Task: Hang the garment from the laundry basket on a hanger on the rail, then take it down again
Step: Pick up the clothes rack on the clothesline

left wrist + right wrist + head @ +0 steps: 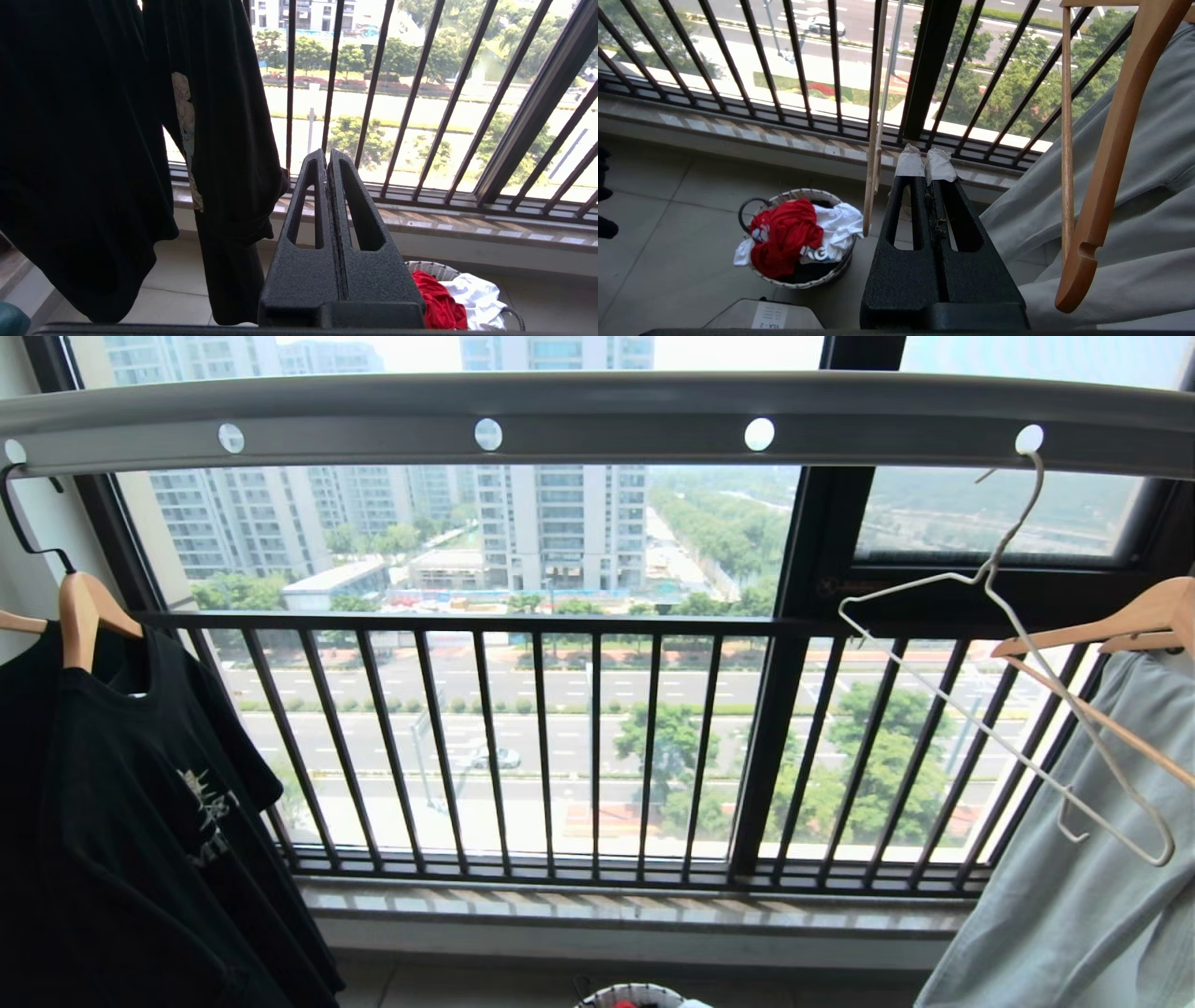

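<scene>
Garment (pixel 787 235) lies crumpled in the basket (pixel 831 275) on the floor below the window, with a white garment (pixel 838 221) beside it; we find it untouched. We note the hanger (pixel 1013 709) empty, hooked in a hole of the rail (pixel 597 406) near a wooden hanger (pixel 1116 625). Right gripper (pixel 926 161) is closed on nothing, up beside the wire hanger and above the basket. Left gripper (pixel 328 156) is likewise closed and empty, near the black shirt (pixel 84 140). We judge the task at its opening step. Next, a gripper must open, descend to the basket and pinch red cloth only, clear of the white one.
</scene>
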`<state>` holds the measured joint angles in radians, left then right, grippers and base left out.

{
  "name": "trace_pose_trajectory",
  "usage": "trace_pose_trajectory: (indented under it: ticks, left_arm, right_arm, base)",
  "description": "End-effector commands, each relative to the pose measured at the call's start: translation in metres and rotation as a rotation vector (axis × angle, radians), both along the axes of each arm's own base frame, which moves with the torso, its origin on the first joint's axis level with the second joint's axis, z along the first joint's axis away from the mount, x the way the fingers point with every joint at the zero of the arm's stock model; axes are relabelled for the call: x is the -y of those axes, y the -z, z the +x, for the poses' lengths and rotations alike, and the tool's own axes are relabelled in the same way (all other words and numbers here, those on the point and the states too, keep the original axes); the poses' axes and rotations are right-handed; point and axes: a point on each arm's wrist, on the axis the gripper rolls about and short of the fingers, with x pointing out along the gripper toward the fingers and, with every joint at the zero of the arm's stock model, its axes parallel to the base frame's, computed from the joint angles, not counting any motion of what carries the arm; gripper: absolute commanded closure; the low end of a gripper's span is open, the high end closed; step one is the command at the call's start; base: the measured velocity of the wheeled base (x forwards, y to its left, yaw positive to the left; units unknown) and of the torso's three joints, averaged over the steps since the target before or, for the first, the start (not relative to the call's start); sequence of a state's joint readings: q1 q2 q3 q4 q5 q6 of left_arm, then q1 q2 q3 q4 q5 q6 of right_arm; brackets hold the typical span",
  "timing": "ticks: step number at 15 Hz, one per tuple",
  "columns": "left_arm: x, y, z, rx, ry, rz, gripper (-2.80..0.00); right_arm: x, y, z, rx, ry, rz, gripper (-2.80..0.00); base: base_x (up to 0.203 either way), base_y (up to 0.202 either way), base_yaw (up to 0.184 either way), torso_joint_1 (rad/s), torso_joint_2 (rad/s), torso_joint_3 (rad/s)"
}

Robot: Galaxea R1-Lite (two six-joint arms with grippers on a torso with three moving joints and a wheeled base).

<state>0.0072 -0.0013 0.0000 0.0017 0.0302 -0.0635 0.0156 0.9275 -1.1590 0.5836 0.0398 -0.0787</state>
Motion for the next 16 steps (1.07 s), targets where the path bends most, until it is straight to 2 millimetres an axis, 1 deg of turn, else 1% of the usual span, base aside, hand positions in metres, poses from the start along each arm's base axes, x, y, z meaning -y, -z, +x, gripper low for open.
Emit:
trace_pose_trajectory:
  ticks: [1, 3, 5, 6, 9, 11, 16]
  left_arm:
    - [0.0, 0.0, 0.0, -0.001, -0.001, -0.001, 0.0]
    - [0.0, 0.0, 0.0, -0.001, -0.001, -0.001, 0.0]
    - [0.0, 0.0, 0.0, -0.001, -0.001, -0.001, 0.0]
    - [0.0, 0.0, 0.0, -0.001, -0.001, -0.001, 0.0]
    - [0.0, 0.0, 0.0, -0.001, -0.001, -0.001, 0.0]
    - [0.0, 0.0, 0.0, -0.001, -0.001, -0.001, 0.0]
    - [0.0, 0.0, 0.0, -0.001, -0.001, -0.001, 0.0]
  right_arm:
    - [-0.002, 0.0, 0.018, -0.048, -0.049, -0.035, 0.0]
    - [-0.003, -0.001, 0.017, -0.043, -0.111, -0.039, 0.0]
    - [-0.003, -0.001, 0.015, -0.029, -0.139, -0.104, 0.0]
    - [-0.003, -0.001, 0.013, -0.022, -0.142, -0.111, -2.8]
    - [-0.004, -0.001, 0.017, -0.027, -0.161, -0.106, -2.8]
    - [-0.005, 0.0, 0.024, -0.041, -0.177, -0.1, -2.8]
    - [-0.006, 0.001, 0.061, -0.044, -0.187, -0.103, -2.8]
  base:
    - [0.0, 0.0, 0.0, 0.0, 0.0, 0.0]
    - [0.0, 0.0, 0.0, 0.0, 0.0, 0.0]
    - [0.0, 0.0, 0.0, 0.0, 0.0, 0.0]
    - [0.0, 0.0, 0.0, 0.0, 0.0, 0.0]
    - [0.0, 0.0, 0.0, 0.0, 0.0, 0.0]
    - [0.0, 0.0, 0.0, 0.0, 0.0, 0.0]
    - [0.0, 0.0, 0.0, 0.0, 0.0, 0.0]
